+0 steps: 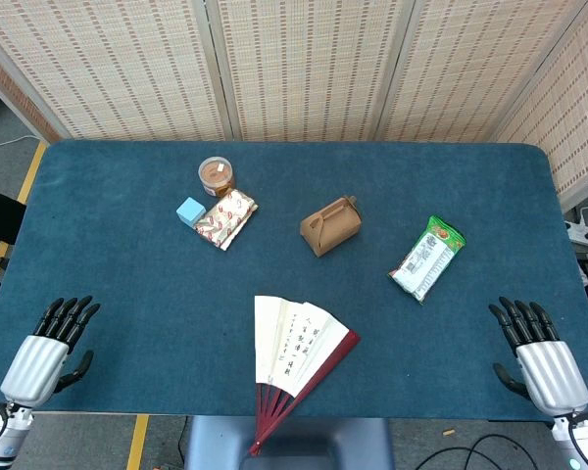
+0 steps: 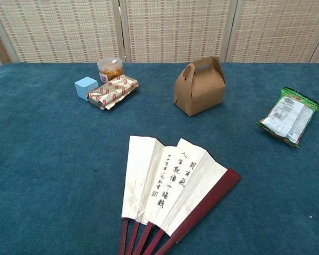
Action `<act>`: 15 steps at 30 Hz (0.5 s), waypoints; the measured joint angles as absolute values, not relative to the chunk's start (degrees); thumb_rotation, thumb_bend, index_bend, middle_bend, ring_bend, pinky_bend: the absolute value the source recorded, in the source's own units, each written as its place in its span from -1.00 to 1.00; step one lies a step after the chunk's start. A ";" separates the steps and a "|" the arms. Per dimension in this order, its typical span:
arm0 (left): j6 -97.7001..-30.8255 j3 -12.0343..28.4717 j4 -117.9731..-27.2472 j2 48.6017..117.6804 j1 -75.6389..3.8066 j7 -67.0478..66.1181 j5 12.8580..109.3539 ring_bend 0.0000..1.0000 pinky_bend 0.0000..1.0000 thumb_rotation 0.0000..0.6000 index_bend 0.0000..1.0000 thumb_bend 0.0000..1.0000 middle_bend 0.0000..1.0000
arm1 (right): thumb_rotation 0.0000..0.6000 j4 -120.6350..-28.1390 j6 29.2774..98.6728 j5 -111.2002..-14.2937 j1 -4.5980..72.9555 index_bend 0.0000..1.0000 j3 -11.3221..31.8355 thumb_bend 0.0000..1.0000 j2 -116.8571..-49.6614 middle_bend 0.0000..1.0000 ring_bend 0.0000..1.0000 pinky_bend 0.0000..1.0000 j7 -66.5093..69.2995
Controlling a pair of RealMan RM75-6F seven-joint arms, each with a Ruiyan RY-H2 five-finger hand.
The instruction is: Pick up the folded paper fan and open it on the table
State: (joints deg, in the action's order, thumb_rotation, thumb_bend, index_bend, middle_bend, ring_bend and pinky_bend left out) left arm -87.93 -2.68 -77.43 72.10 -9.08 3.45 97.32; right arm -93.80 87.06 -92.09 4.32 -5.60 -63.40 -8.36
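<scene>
The paper fan [image 1: 296,354] lies partly spread on the blue table near the front edge, cream leaves with black writing and dark red ribs; in the chest view the fan [image 2: 170,186] fills the lower middle. My left hand [image 1: 49,351] hovers at the front left corner, fingers apart, holding nothing. At the front right corner my right hand [image 1: 541,357] also holds nothing, with fingers spread. Both hands are well away from the fan and show only in the head view.
A brown paper box [image 1: 330,226] stands mid-table. A green-edged snack bag [image 1: 427,258] lies to the right. At the back left sit a small jar [image 1: 216,176], a light blue cube [image 1: 190,211] and a red-and-white packet [image 1: 225,218].
</scene>
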 measured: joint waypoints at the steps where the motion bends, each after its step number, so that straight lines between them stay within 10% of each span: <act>1: -87.94 -2.67 -77.48 72.02 -9.10 3.39 97.33 -1.00 -0.94 1.00 -0.98 -0.09 -1.00 | 1.00 -93.62 86.75 -92.23 4.40 -1.00 -5.59 -0.57 -63.59 -1.00 -1.00 -1.00 -8.33; 15: -86.32 -2.24 -78.35 71.30 -9.85 5.12 96.08 -1.00 -0.94 1.00 -0.98 -0.09 -1.00 | 1.00 -93.06 73.99 -101.86 14.12 -0.80 -4.66 -0.57 -72.81 -1.00 -1.00 -1.00 -12.58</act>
